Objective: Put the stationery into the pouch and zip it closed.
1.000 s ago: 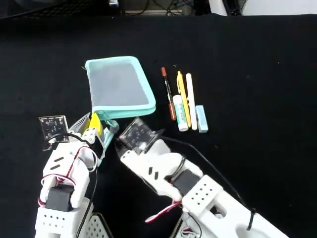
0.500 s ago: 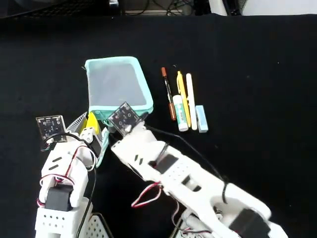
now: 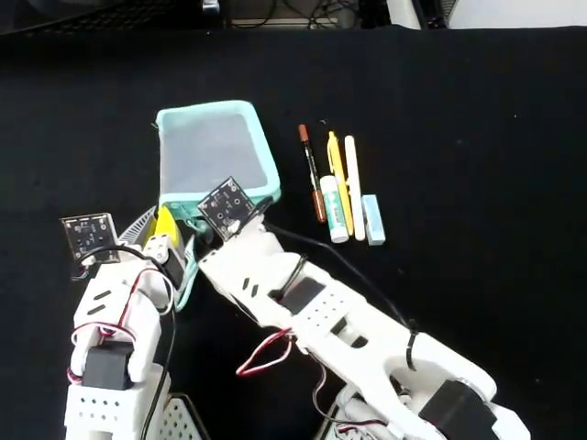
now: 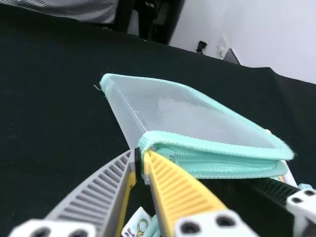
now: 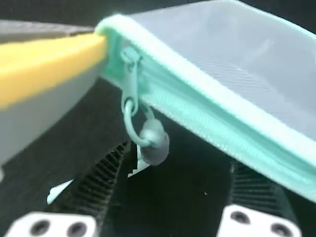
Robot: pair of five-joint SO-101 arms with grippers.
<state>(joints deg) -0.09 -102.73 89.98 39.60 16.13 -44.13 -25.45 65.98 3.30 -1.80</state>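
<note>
Left wrist view shows me my left gripper (image 4: 139, 159) pinched tight on a corner of the teal mesh pouch (image 4: 187, 111). My right gripper (image 5: 180, 168) stands wide apart at the zipper pull (image 5: 150, 143), holding nothing. The stationery (image 3: 341, 188) lies in a row just beside the pouch.

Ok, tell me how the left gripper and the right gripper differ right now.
The left gripper is shut on a corner of the pouch; the right gripper is open, with the zipper pull hanging between its fingers, not clamped. The left gripper's fingers are yellow and grey; the right gripper's are black. Both are at the zipper end of the pouch.
</note>
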